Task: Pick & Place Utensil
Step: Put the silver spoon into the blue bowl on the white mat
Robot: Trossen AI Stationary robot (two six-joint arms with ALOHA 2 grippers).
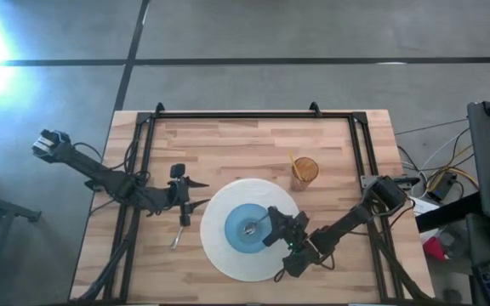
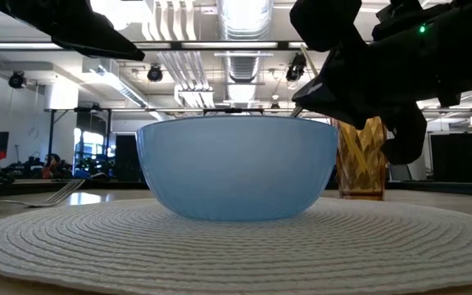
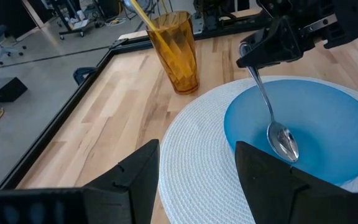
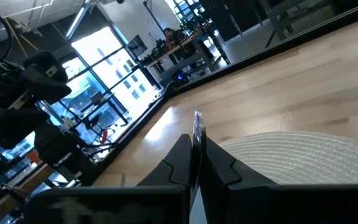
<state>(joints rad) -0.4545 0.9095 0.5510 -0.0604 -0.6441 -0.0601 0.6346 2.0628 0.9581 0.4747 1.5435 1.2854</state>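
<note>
Over the blue bowl (image 1: 247, 228), right tool (image 3: 258, 57) clamps the spoon (image 3: 273, 119), handle up, scoop down.

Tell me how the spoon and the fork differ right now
The spoon is held by its handle in the shut right gripper, tilted with its head in the blue bowl. The fork lies flat and unheld on the wooden table, beside the white placemat, below the open left gripper. Both are metal.
</note>
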